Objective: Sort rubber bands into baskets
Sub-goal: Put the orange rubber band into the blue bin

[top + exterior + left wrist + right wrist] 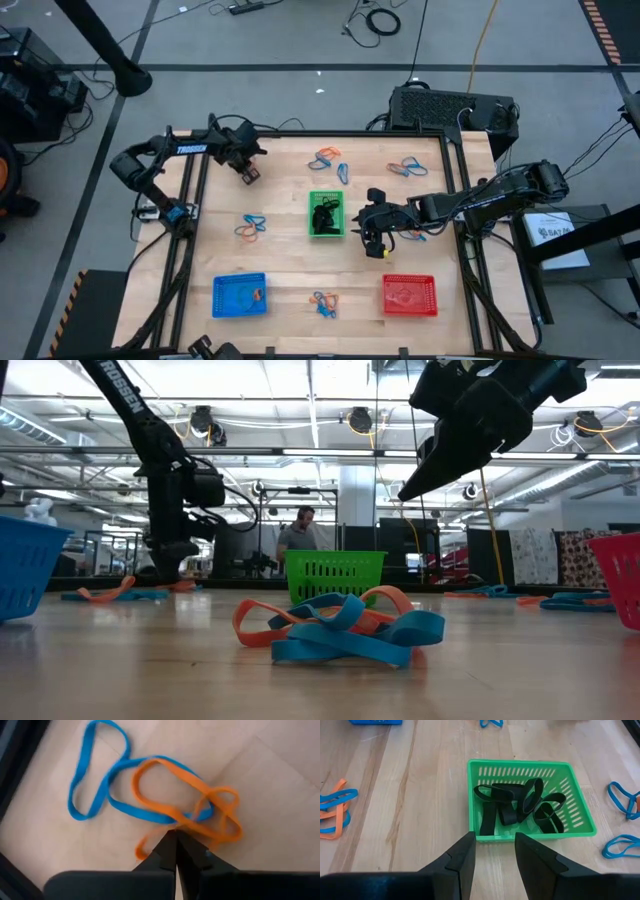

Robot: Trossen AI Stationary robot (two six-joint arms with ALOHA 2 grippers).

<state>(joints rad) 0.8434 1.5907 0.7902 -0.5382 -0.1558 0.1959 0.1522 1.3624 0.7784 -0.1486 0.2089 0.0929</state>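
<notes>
Closest in: my left gripper [175, 837], fingers together, clamped on an orange rubber band [185, 802] on the table [290, 265]. Right gripper [492, 845], fingers apart, hangs beside the green basket [570, 785] of black bands [520, 802].

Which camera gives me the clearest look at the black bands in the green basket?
The right wrist view: it looks down into the green basket, showing the black bands as separate loops. The high view shows only a dark clump. The low view shows the basket's wall, not its contents. The left wrist view misses it.
</notes>
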